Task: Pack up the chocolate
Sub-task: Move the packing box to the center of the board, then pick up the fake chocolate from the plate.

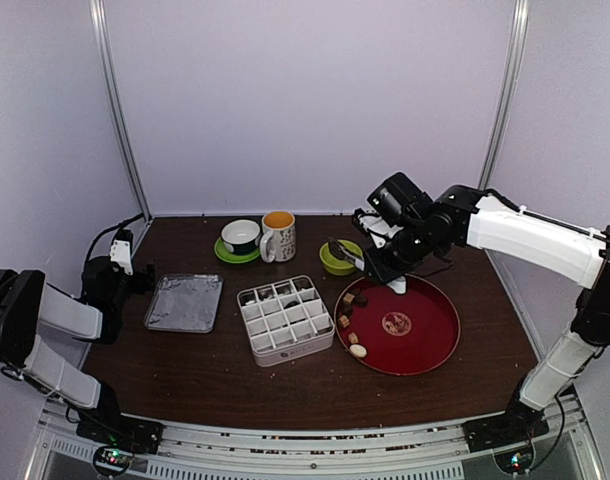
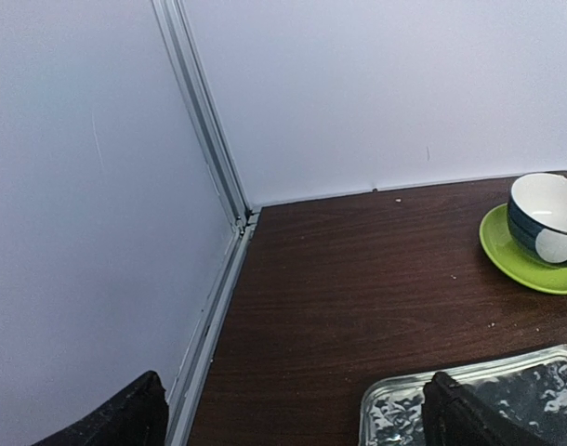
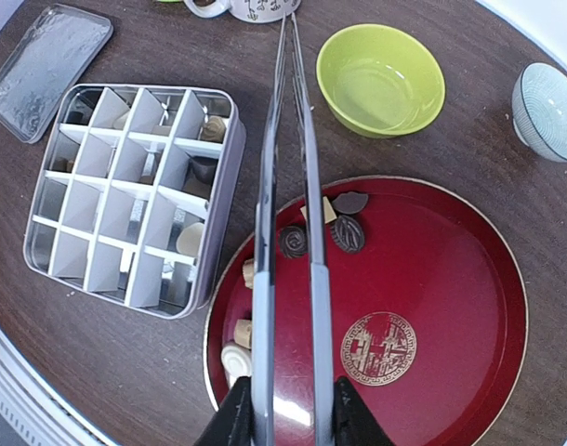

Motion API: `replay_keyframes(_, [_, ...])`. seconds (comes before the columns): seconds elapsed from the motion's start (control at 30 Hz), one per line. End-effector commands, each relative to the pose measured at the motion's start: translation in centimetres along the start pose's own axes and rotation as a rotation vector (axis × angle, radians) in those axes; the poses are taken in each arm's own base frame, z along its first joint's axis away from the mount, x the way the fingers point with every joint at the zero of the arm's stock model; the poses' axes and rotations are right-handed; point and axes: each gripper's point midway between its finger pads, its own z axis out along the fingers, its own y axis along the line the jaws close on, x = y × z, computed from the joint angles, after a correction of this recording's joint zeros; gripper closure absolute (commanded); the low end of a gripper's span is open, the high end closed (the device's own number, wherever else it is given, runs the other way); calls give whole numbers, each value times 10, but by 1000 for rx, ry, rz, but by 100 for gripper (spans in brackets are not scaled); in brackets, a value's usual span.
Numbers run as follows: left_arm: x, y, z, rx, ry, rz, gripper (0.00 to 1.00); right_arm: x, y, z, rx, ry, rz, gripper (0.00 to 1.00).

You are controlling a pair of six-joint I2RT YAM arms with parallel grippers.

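Note:
Several small chocolates, dark, brown and cream, lie on the left part of a round red tray; they also show in the top view on the tray. A few more sit in cells of the divided tin box, left of the tray. My right gripper is shut on long metal tongs held above the tray's left part, arms nearly together, tips up by the mug, nothing seen between them. My left gripper is open and empty at the table's far left, over the tin lid's corner.
The tin lid lies left of the box. Behind stand a cup on a green saucer, an orange-filled mug and a green bowl. A small pale bowl sits right of it. Walls enclose the table.

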Motion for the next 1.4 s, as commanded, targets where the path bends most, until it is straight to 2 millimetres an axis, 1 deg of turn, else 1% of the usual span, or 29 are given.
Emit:
replay_keyframes(0.0, [-19, 5, 5, -9, -61, -18, 2, -23, -7, -6, 12, -138, -60, 75])
replay_keyframes(0.07, [-19, 5, 5, -9, -61, -18, 2, -28, -9, -10, 8, -170, -46, 75])
replay_keyframes(0.17, [-19, 5, 5, -8, -61, -17, 2, -39, -1, -13, -40, -247, -28, 75])
replay_keyframes(0.27, [-19, 5, 5, -9, -61, -19, 2, -46, 2, -10, -59, -298, -12, 77])
replay_keyframes(0.33, [-20, 6, 5, -10, -62, -18, 2, -45, 3, -5, -55, -297, -29, 78])
replay_keyframes(0.43, [-19, 5, 5, -9, -60, -18, 2, -41, -3, 2, -19, -282, -54, 82])
replay_keyframes(0.5, [-20, 6, 5, -10, -62, -19, 2, -41, -7, 2, 5, -287, -48, 83])
replay_keyframes(0.7, [-19, 5, 5, -8, -61, -18, 2, -39, -13, -1, 26, -320, -18, 83])
replay_keyframes(0.87, [-19, 6, 5, -10, -61, -18, 2, -30, -19, 3, 48, -311, 26, 83])
replay_keyframes(1.0, [-19, 6, 5, -9, -61, -18, 2, -21, -24, 3, 58, -308, 71, 83])
replay_keyframes(1.17, [-19, 5, 5, -8, -61, -18, 2, -1, -26, 5, 45, -285, 100, 82])
replay_keyframes(1.37, [-19, 6, 5, -10, -61, -19, 2, 17, -32, 8, 67, -248, 113, 82])
